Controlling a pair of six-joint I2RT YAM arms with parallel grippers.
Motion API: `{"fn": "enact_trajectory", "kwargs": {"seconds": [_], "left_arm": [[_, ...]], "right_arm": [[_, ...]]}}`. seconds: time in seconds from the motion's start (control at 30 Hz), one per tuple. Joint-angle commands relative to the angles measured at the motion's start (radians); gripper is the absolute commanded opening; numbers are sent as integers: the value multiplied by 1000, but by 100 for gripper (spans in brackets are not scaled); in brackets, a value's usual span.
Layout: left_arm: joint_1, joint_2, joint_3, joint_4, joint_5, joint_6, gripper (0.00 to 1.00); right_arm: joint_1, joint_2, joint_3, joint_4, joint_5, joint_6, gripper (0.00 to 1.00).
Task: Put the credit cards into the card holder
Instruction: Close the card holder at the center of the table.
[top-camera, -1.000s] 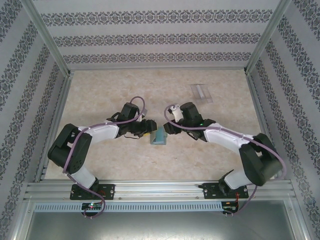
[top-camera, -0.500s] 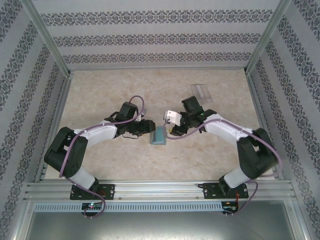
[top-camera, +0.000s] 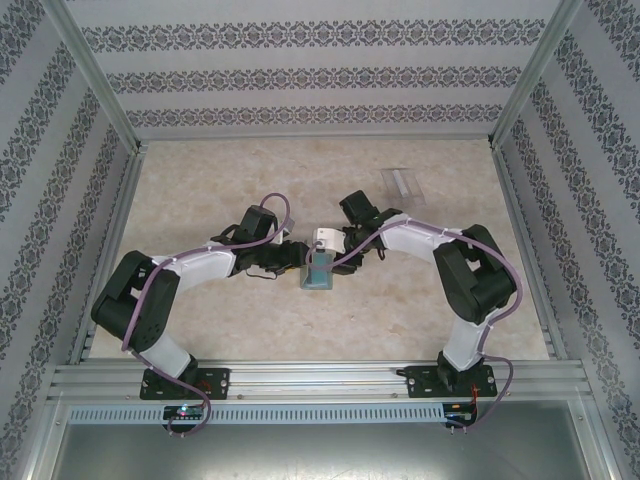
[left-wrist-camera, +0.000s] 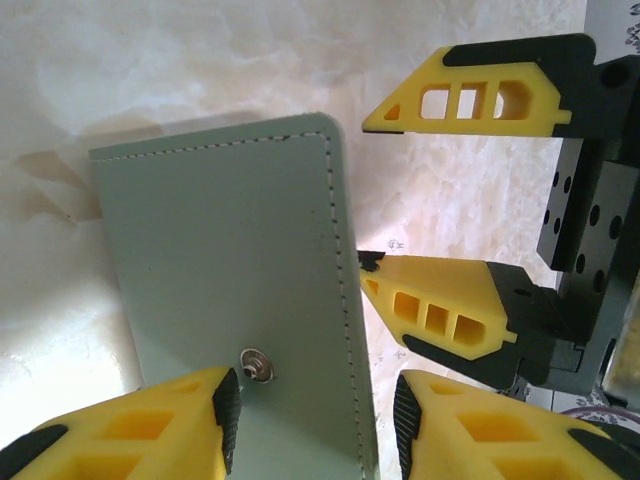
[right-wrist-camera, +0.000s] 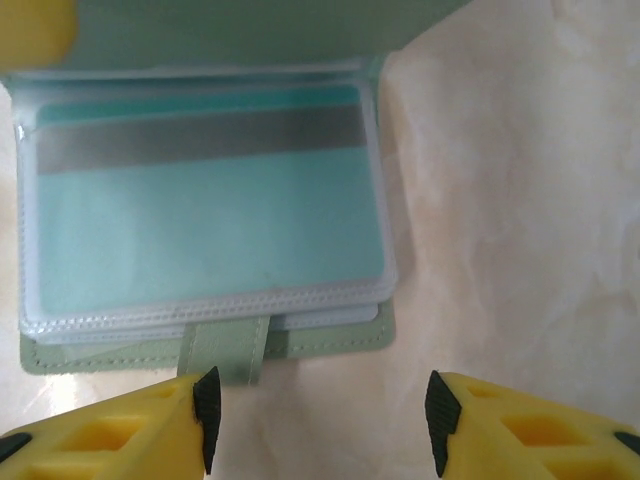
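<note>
The grey-green card holder (top-camera: 318, 274) lies open at mid-table between the two arms. In the right wrist view its clear inner sleeves hold a teal credit card (right-wrist-camera: 210, 230) with a grey stripe, and the closing tab (right-wrist-camera: 222, 350) points toward my right gripper (right-wrist-camera: 320, 420). That gripper is open just off the tab edge, with bare table between its pads. The left wrist view faces the raised outer cover (left-wrist-camera: 230, 250) with its metal snap (left-wrist-camera: 256, 365). My left gripper (left-wrist-camera: 315, 420) has its jaws apart. One finger (left-wrist-camera: 130, 425) lies in front of the cover, and a gap separates the other from the cover's edge.
A clear plastic box (top-camera: 403, 184) sits at the back right of the marbled table (top-camera: 200, 180). Metal rails (top-camera: 320, 380) run along the near edge and patterned walls close in the other sides. The two wrists are close together over the card holder.
My right arm has turned its wrist and come down low at the card holder, with the jaws a little wider. The left arm has hardly moved.
</note>
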Motion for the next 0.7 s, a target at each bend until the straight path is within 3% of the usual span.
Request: {"fn": "enact_trajectory", "kwargs": {"seconds": [0.0,0.3,0.5,0.67], "left_arm": [[11,12,-9,41,11,-12,47],[29,-17,-27,27,-19,-11,46],[31,-31,-41,27,-24,-18,46],[32,-47,-45,21,-29,-24,46]], "right_arm": [[40,45,36,-94,33,-50,59],[61,85,67,-174,49,-59,56],[61,65,73,-247,-12,-92,61],[78,86,87,-246,25,-73,61]]}}
